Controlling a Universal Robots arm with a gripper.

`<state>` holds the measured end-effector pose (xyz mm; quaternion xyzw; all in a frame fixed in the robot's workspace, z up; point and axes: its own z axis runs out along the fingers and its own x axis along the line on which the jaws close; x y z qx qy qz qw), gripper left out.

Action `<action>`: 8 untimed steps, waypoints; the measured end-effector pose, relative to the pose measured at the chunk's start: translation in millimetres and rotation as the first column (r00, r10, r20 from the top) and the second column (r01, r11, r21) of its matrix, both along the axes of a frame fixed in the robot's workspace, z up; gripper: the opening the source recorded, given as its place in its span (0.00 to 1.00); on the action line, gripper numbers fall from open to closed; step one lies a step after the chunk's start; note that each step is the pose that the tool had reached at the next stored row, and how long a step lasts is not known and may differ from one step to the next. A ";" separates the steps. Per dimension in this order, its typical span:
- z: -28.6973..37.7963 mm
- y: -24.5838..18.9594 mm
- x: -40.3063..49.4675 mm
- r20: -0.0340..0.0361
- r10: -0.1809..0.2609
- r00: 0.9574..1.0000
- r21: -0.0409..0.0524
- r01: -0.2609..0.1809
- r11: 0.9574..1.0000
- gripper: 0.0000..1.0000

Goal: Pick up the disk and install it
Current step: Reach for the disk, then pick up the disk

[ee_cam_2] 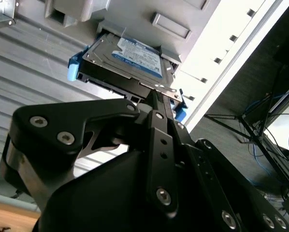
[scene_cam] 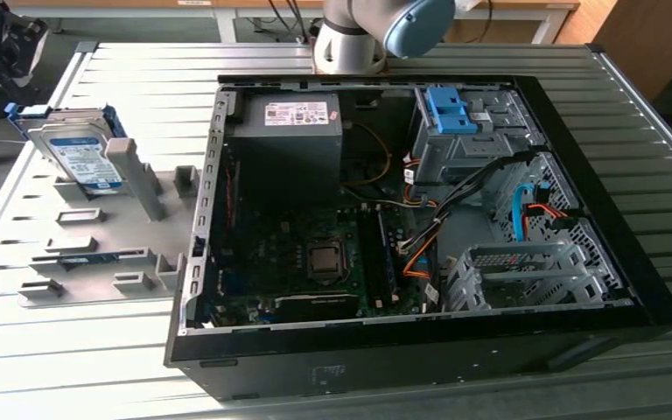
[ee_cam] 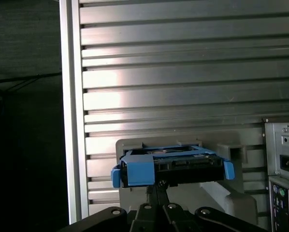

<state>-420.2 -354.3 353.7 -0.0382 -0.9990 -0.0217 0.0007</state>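
The disk (scene_cam: 80, 156) is a silver hard drive with a white-and-blue label in a blue carrier bracket. It stands tilted in a slot of the grey fixture (scene_cam: 91, 254) at the exterior view's left. Both wrist views show the disk (ee_cam_2: 130, 58) (ee_cam: 173, 166) just beyond the black fingers of my gripper (ee_cam_2: 156, 94) (ee_cam: 157, 185). The fingers meet at a narrow tip with nothing between them. The tip lines up with the disk's near edge in these views; whether it touches I cannot tell. In the exterior view the gripper is just above the disk.
An open computer case (scene_cam: 616, 262) lies on the slatted metal table (scene_cam: 102, 367). Inside it are a grey power-supply box (scene_cam: 290, 131), a drive cage with a blue clip (scene_cam: 451, 109), cables and a grey bay cage (scene_cam: 523, 276). The arm's base (scene_cam: 353, 35) stands behind the case.
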 end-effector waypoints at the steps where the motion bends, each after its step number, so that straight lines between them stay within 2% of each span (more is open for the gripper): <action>1: -0.4 0.0 -0.9 0.000 0.000 1.000 0.000 0.000 1.000 0.11; 8: -1.0 0.0 -2.2 0.000 0.000 1.000 0.000 0.000 1.000 0.11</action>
